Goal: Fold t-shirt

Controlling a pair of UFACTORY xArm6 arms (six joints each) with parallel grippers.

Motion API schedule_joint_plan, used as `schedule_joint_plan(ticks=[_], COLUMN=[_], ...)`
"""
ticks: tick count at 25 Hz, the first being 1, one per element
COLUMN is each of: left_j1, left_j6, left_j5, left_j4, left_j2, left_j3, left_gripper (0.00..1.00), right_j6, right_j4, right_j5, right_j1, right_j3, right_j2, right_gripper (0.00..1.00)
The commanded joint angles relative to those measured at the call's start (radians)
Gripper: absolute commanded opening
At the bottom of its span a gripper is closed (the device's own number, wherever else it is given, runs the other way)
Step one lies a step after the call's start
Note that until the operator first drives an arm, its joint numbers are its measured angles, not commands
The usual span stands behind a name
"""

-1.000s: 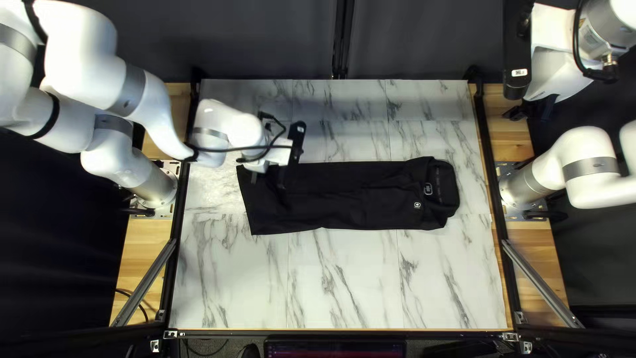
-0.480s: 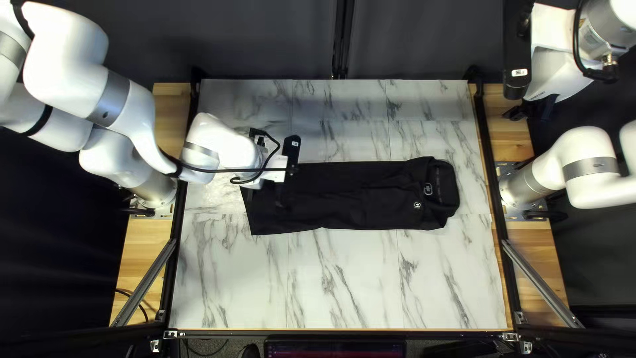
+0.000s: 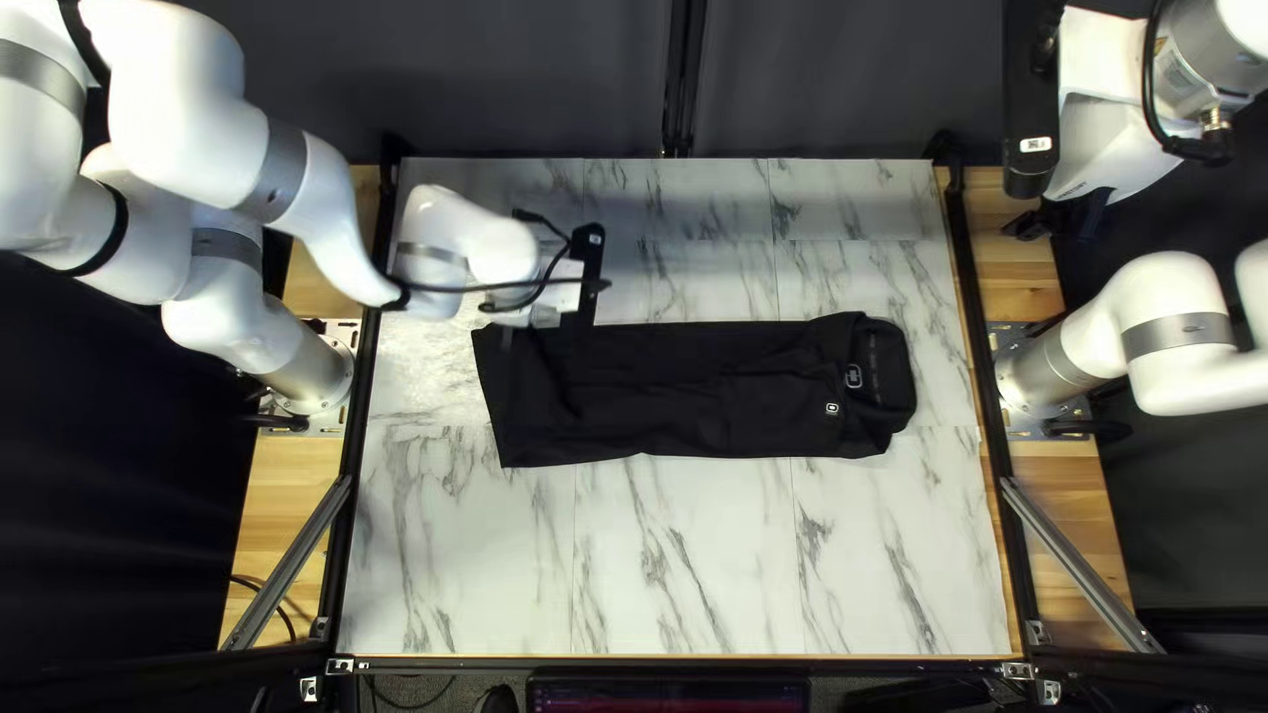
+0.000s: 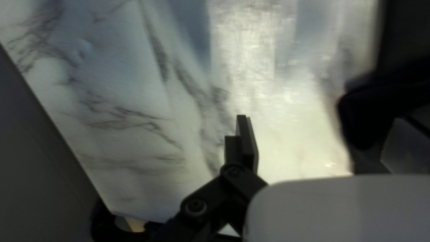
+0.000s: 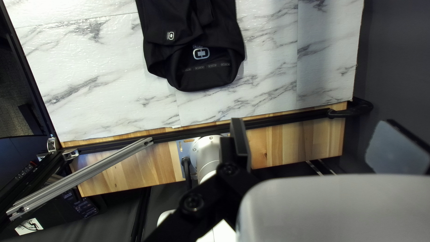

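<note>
The black t-shirt [image 3: 713, 390] lies as a long folded strip across the table, its collar at the right of the top left view. My left gripper [image 3: 583, 284] hangs over the far left corner of that strip. In the left wrist view, the left gripper [image 4: 320, 121] is open above bare marble, with dark cloth [image 4: 405, 38] beyond one finger; whether the two touch is unclear. At the top right of the top left view, my right gripper [image 3: 1057, 219] is raised off the shirt. The right gripper [image 5: 313, 122] is open and empty, the shirt's collar [image 5: 204, 74] ahead of it.
The marble-patterned table [image 3: 687, 568] shows in front of and behind the shirt. Black rails [image 3: 984, 370] edge it, with wooden side boards [image 3: 284, 528] outside. Slanted metal braces [image 3: 1077, 561] stand near the front corners. A dark curtain [image 3: 528, 79] hangs behind.
Half a second ago my left gripper was nearer the table's front edge; it has since shifted toward the far edge. My right arm and the shirt's collar end look unmoved.
</note>
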Motion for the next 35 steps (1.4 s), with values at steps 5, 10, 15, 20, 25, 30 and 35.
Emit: schedule_joint_plan(ticks=[5, 10, 15, 20, 25, 30, 35], left_j1=[0.026, -0.073, -0.29, -0.477, -0.561, -0.571, -0.571], left_j6=[0.4, 0.448, 0.176, -0.324, -0.701, -0.757, -0.757], left_j5=[0.047, 0.06, -0.039, -0.077, 0.102, 0.149, 0.149], left_j4=[-0.429, -0.624, -0.576, -0.306, -0.148, -0.133, -0.133], left_j2=[-0.414, -0.513, -0.475, -0.232, 0.045, 0.079, 0.079], left_j3=[0.212, 0.24, 0.214, 0.034, -0.241, -0.283, -0.283], left_gripper=[1.0, 1.0, 1.0, 1.0, 1.0, 1.0, 1.0], right_j6=[0.0, 0.0, 0.0, 0.0, 0.0, 0.0, 0.0], right_j4=[0.0, 0.0, 0.0, 0.0, 0.0, 0.0, 0.0], right_j5=[0.0, 0.0, 0.0, 0.0, 0.0, 0.0, 0.0], right_j1=[0.0, 0.0, 0.0, 0.0, 0.0, 0.0, 0.0], right_j3=[0.0, 0.0, 0.0, 0.0, 0.0, 0.0, 0.0], right_j2=[0.0, 0.0, 0.0, 0.0, 0.0, 0.0, 0.0], right_gripper=[1.0, 1.0, 1.0, 1.0, 1.0, 1.0, 1.0])
